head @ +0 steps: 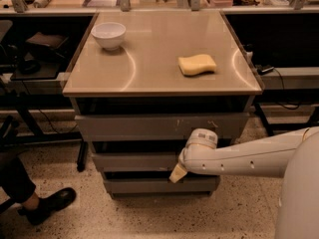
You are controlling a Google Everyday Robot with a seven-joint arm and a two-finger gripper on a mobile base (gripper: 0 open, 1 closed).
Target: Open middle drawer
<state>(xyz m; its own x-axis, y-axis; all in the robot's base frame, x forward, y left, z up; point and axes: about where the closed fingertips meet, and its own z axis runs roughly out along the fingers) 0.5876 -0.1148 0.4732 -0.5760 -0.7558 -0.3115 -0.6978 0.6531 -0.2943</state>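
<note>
Where the cabinet meets the speckled floor, open room lies before its three fronts, and a black shoe rests well off to the left. The middle drawer sits between the scratched front above and the smallest front below, a dark gap along its top edge. The gripper is at its lower edge, right of centre, reaching in from the right; whether it is open or closed cannot be told. A white bowl and yellow sponge lie on top, well apart
</note>
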